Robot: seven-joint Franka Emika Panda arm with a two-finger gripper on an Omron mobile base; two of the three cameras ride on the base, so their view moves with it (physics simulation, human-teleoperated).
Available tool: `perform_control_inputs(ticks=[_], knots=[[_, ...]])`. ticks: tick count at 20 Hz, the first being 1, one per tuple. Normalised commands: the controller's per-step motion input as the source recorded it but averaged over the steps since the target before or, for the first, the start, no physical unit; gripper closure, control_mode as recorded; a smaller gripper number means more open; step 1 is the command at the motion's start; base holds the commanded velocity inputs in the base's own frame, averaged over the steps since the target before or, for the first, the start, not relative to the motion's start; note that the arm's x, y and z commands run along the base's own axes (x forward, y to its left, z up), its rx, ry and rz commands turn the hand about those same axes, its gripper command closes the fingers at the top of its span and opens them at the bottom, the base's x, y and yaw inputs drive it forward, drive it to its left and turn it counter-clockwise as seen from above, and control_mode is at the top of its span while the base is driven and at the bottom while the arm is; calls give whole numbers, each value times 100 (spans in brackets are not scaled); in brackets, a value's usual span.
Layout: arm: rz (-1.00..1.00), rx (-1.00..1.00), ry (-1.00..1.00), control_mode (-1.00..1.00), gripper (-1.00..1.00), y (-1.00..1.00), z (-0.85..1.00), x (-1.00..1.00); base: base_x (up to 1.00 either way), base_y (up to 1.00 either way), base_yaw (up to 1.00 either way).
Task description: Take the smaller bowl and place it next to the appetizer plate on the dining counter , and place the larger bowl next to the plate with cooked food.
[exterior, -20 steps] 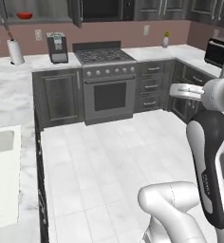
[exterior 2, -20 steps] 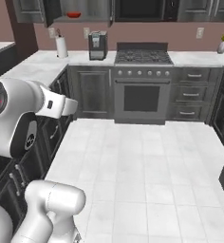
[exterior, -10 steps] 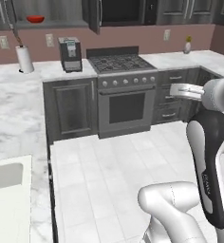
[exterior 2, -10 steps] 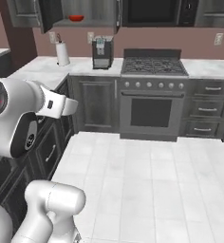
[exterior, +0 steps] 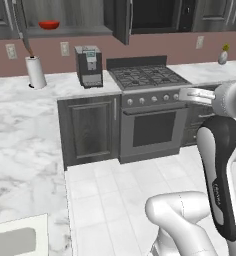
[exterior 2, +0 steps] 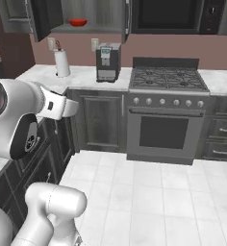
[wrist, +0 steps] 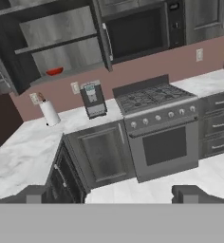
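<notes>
- Open cabinet shelf (exterior: 65,31), upper left: carries the smaller bowl (exterior: 49,24), red, resting upright.
- Marble countertop (exterior: 60,85): paper towel roll (exterior: 37,71) and coffee machine (exterior: 89,66) standing upright, apart from one another.
- Countertop right of the stove (exterior: 147,76): small vase (exterior: 223,55).

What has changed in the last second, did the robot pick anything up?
Nothing was picked up. The base drove closer to the stove, so the whole view shifted and the cabinets look bigger. The smaller bowl sits in the open upper cabinet as before, and the coffee machine and paper towel roll kept their places. The gripper holds nothing.
</notes>
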Motion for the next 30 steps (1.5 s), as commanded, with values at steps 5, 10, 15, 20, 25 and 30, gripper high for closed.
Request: perform_control_inputs(ticks=[5, 10, 15, 20, 25, 30], knots=[[0, 0, 0, 100, -100, 0, 0, 0, 100, 33, 5], [0, 0, 0, 100, -100, 0, 0, 0, 100, 32, 4], [0, 0, 0, 100, -100, 0, 0, 0, 100, 53, 2], [0, 0, 0, 100, -100, 0, 0, 0, 100, 54, 0], [0, 0, 0, 100, -100, 0, 0, 0, 100, 0, 0], [0, 0, 0, 100, -100, 0, 0, 0, 100, 28, 0]])
